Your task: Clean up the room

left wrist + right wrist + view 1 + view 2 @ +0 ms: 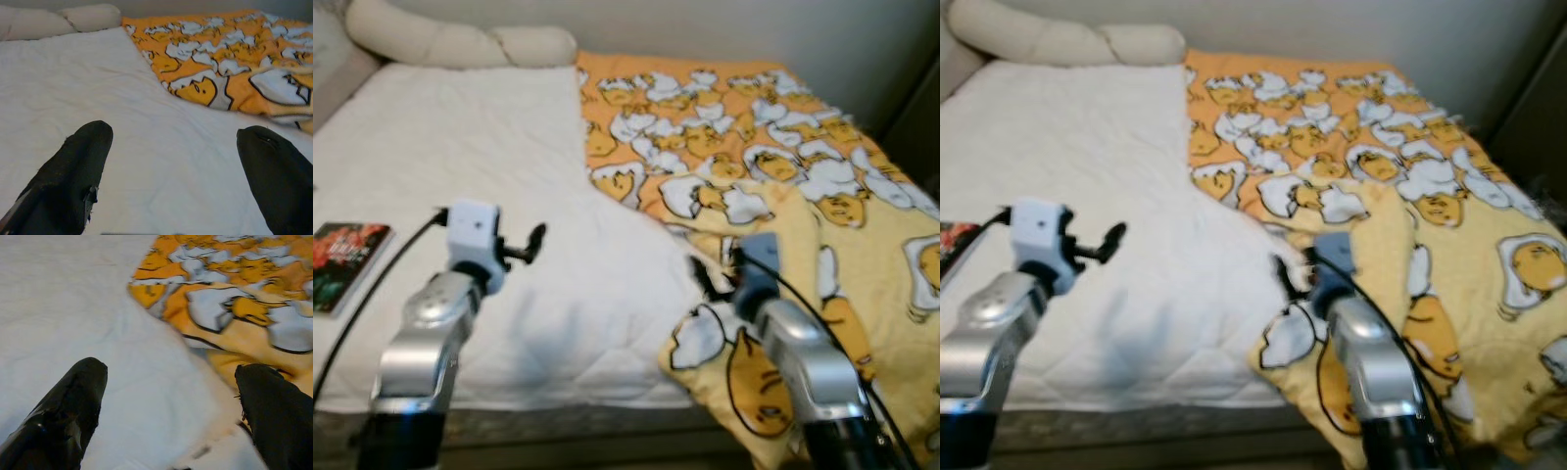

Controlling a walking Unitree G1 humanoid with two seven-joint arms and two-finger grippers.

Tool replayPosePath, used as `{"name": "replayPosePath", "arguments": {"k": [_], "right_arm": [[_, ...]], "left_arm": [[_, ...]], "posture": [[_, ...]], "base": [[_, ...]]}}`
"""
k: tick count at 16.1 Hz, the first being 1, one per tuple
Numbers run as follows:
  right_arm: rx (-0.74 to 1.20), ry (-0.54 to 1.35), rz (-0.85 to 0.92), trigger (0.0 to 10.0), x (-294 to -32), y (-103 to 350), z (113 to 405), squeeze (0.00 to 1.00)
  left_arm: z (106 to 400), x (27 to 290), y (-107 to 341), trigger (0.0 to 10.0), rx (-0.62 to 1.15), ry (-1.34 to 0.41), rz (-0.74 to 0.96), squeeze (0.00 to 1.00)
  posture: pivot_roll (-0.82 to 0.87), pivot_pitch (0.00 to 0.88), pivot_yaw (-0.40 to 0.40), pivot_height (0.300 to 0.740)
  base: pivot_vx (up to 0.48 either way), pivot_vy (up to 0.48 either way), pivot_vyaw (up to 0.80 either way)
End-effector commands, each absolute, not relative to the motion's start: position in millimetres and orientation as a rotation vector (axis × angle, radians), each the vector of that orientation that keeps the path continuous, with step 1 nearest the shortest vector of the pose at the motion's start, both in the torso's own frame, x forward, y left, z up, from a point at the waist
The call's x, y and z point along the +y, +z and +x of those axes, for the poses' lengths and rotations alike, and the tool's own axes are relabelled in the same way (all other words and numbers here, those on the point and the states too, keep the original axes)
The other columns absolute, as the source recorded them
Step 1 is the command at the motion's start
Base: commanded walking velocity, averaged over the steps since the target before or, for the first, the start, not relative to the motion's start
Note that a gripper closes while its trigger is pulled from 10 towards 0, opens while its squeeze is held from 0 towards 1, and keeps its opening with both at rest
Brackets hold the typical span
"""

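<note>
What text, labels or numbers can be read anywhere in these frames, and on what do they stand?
None can be read.
Book at the near left edge of the bed: its dark cover with red flowers carries pale lettering, too blurred to read.
Orange and yellow blanket: a cartoon egg pattern, no words.
Left gripper and right gripper: no markings visible.

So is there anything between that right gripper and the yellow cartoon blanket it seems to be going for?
Nothing visible stands in the way. The right gripper is open over the blanket's edge, where it meets the white sheet. The book lies far off at the bed's left edge, beyond the left gripper.
</note>
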State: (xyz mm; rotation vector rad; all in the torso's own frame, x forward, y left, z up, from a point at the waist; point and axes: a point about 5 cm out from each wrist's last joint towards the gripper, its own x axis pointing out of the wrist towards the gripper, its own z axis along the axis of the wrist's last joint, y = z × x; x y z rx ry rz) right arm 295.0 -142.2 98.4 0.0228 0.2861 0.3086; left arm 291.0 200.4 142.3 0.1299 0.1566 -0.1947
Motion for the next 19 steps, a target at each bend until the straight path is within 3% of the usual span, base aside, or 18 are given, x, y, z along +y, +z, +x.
{"name": "replayPosePath", "arguments": {"k": [1,2,9,15,16,19], "right_arm": [[0.326,0.319,0.048,10.0,-152.6,95.1,293.9,0.0],[0.364,0.362,0.03,10.0,-150.4,90.2,294.7,1.0],[0.601,0.335,-0.003,10.0,-129.2,47.9,323.9,1.0],[0.76,0.235,-0.065,10.0,-118.5,23.5,324.8,1.0],[0.777,0.203,-0.05,10.0,-118.7,19.5,323.4,0.0],[0.826,0.172,-0.121,10.0,-122.1,9.5,315.8,0.0]], "left_arm": [[288.5,186.2,141.9,10.0,0.164,-0.286,0.157,0.0],[285.2,182.5,139.1,10.0,0.184,-0.344,0.186,0.0],[274.1,177.8,129.9,10.0,0.329,-0.601,0.307,0.0],[253.0,185.6,137.5,10.0,0.384,-0.712,0.376,0.0],[244.4,191.2,138.8,10.0,0.413,-0.714,0.393,0.0],[229.2,191.7,145.3,10.0,0.438,-0.756,0.385,0.0]], "posture": [[0.06,0.0,-0.037,0.74],[0.06,0.0,-0.031,0.74],[0.11,0.0,-0.015,0.74],[0.2,0.0,-0.037,0.74],[0.23,0.0,-0.053,0.74],[0.28,0.086,-0.083,0.74]], "base": [[0.0,0.0,0.0],[0.0,0.0,0.0],[0.0,0.0,0.0],[0.0,0.0,0.0],[0.0,0.0,0.0],[0.0,0.0,0.0]]}}
